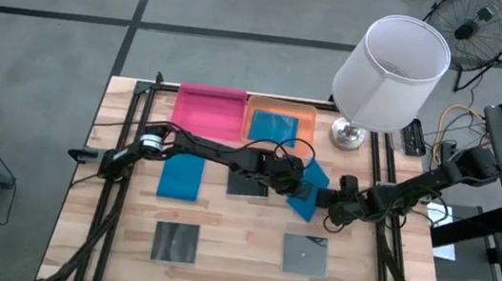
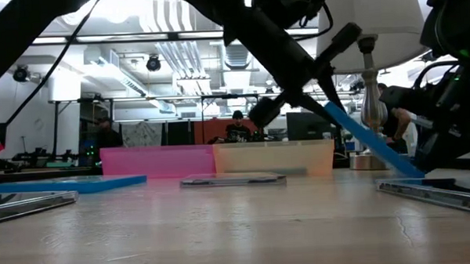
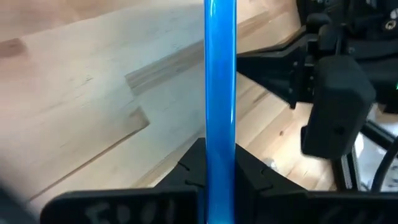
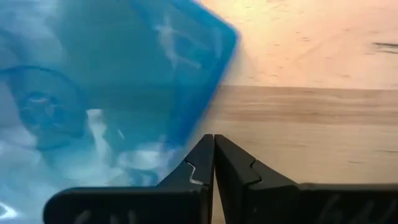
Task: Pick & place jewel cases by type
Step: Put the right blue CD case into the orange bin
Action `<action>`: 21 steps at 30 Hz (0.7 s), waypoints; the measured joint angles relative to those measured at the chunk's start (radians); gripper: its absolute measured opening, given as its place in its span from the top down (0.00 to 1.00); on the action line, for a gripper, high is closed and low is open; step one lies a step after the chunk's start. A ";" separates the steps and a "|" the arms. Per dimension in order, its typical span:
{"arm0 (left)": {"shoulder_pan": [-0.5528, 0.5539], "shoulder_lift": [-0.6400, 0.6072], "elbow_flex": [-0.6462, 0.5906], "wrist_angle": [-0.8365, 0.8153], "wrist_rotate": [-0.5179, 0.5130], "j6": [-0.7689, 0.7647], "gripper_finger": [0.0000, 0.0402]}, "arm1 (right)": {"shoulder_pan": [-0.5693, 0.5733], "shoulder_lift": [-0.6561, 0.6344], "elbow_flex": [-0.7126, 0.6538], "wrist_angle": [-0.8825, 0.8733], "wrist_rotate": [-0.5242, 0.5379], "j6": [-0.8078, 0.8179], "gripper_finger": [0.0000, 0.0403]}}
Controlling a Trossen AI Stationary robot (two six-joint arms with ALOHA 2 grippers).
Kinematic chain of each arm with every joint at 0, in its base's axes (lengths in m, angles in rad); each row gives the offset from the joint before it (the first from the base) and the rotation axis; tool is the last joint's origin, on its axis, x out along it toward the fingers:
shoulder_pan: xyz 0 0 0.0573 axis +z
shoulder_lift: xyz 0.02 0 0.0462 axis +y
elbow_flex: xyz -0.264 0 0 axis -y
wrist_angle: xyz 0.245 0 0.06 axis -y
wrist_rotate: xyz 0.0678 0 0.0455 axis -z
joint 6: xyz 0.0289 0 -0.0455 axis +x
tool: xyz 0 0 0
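Step in hand, by judgement: pick of one bright blue rectangular plastic jewel case (image 1: 307,192), just gripped and tilted up on edge. Left hand (image 1: 290,179) seen clamped tight on the upper edge of that case, edge-on between its fingers (image 3: 249,177) in the left wrist view. Lower edge of the case seen resting on the pale wooden counter (image 1: 236,259), as shown in the low view, case (image 2: 373,144) slanted steeply. Right hand (image 1: 327,209) placed just beside the low corner of the same case, closed fully on nothing, fingertips pressed together against the counter in its own wrist view.

Other cases noted: a second blue case (image 1: 181,177) flat on the counter, left of centre; a third blue case (image 1: 275,127) lying inside the shallow orange tray (image 1: 305,116); a shallow pink tray (image 1: 208,111) beside it, no case seen inside. One dark glossy square case (image 1: 247,185) partly under the left arm; two more (image 1: 175,242) (image 1: 304,254) flat near the front edge.

Next move, as judged: lift clear of the counter, carry toward the orange tray, lower flat beside the blue case already there, then release. Care required against slipping, grip being on a thin edge only.
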 joint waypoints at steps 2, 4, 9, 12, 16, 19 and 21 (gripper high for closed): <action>0.005 -0.018 0.000 -0.029 -0.006 0.028 0.98 | 0.000 -0.014 0.001 -0.001 -0.004 -0.002 0.98; 0.012 -0.040 0.000 -0.073 -0.015 0.058 0.98 | 0.000 -0.033 0.003 0.001 -0.004 -0.006 0.98; 0.033 -0.089 0.000 -0.166 -0.062 0.159 0.98 | 0.000 -0.085 0.003 0.002 -0.004 -0.052 0.98; 0.042 -0.117 -0.002 -0.190 -0.067 0.210 0.98 | 0.000 -0.109 0.003 0.003 -0.014 -0.059 0.98; 0.048 -0.155 -0.002 -0.199 -0.064 0.274 0.98 | 0.000 -0.120 0.003 0.005 -0.045 -0.075 0.98; 0.055 -0.180 0.000 -0.211 -0.063 0.333 0.98 | 0.000 -0.118 0.003 0.006 -0.076 -0.087 0.98; 0.064 -0.196 0.000 -0.234 -0.064 0.378 0.98 | 0.000 -0.116 0.003 0.012 -0.089 -0.094 0.98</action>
